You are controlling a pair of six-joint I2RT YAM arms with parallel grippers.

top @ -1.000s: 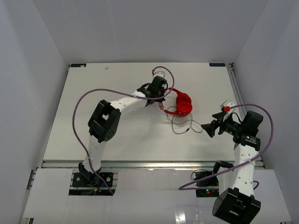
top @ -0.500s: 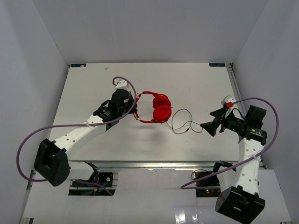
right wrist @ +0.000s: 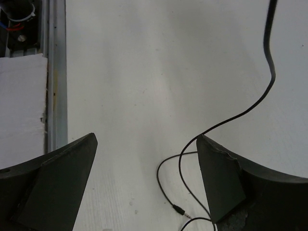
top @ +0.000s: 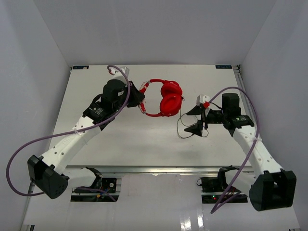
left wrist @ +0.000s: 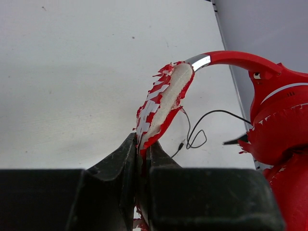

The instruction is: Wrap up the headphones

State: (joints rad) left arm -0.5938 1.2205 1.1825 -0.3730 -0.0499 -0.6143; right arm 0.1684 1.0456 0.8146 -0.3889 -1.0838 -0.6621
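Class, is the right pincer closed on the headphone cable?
No, the right pincer stands wide open, and the cable lies loose, ungripped.

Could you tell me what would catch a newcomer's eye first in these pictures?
The bright red headphones stand out near the table's middle, their tattered red-and-white headband pinched in the left gripper. Just right of them, the right gripper gapes wide open over the thin dark cable lying looped on the white table.
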